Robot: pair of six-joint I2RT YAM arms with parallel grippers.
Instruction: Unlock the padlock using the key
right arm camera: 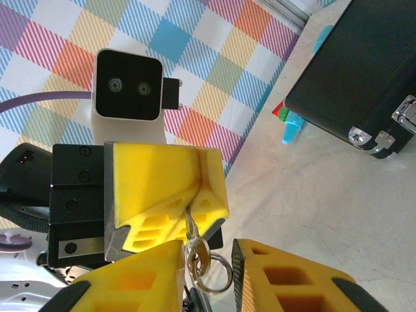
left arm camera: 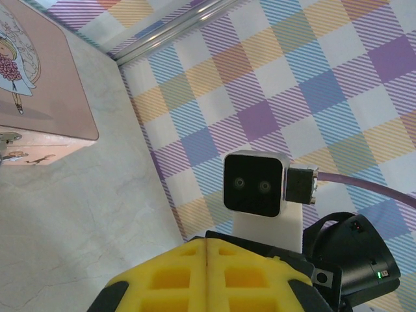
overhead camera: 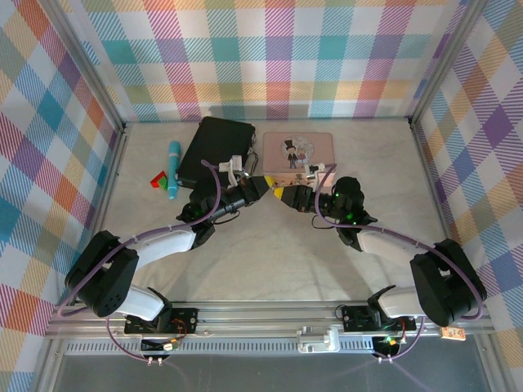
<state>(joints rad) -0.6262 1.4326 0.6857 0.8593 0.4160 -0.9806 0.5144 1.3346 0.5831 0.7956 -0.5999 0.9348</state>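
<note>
My left gripper (overhead camera: 274, 192) and right gripper (overhead camera: 291, 197) meet tip to tip over the table, just in front of the pink tin (overhead camera: 296, 151). The left gripper (right arm camera: 192, 205) is shut on the key (right arm camera: 194, 244), pinching its thin metal end between the yellow pads. The key's head and a key ring (right arm camera: 218, 276) hang below. My right gripper (right arm camera: 208, 252) is open around that hanging end; one finger lies against the key and the other stands a little clear of the ring. In the left wrist view the left gripper (left arm camera: 207, 242) shows its pads pressed together. The padlock is hidden.
A black case (overhead camera: 216, 151) with metal latches lies at the back left, beside the pink tin. A teal pen-like item (overhead camera: 172, 167) and a small red and green block (overhead camera: 159, 180) lie left of the case. Plaid walls close in three sides.
</note>
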